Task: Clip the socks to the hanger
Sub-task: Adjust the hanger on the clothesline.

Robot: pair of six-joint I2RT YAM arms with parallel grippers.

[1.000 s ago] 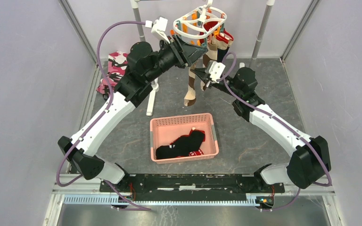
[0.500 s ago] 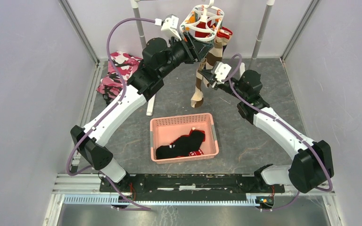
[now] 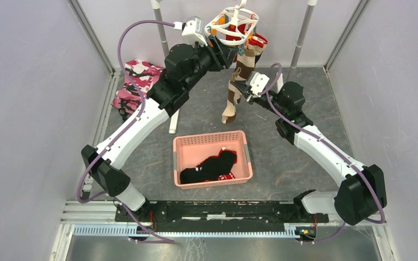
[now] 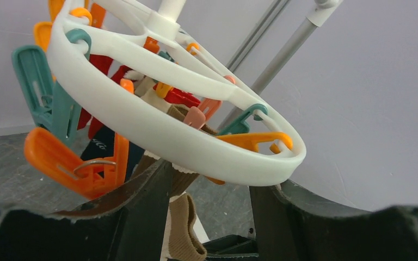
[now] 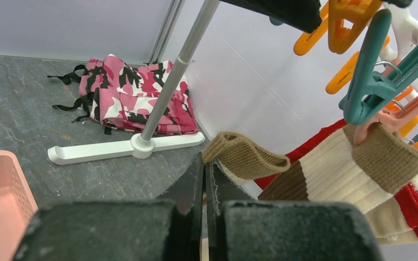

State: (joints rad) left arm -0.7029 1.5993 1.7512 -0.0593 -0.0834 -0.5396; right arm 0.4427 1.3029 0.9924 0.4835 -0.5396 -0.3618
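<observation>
1. I had the hanger (image 3: 234,27) at the back, middle, with socks (image 3: 239,81) dangling beneath it.
2. The basket (image 3: 211,140) sat on the counter (image 3: 305,109) in front of it, other socks (image 3: 209,167) inside.
3. A folded cloth (image 3: 133,81) lay back left.
4. My left tool (image 4: 212,201) sat under the hanger's ring, and my right tool (image 5: 204,179) sat beside a dangling sock.

pink basket (image 3: 210,140): table centre | camouflage cloth (image 3: 135,80): far left | rack pole (image 3: 304,28): upright

Dark grey table (image 3: 305,163) is carrying a pink basket (image 3: 175,163) sitting near its centre. Pink camouflage cloth (image 3: 133,81) is lying at 10 o'clock by the left wall. White rack foot (image 3: 174,117) is resting at 11 o'clock from the basket, just beside the cloth. Grey rack pole (image 3: 300,46) is rising at 1 o'clock.
</observation>
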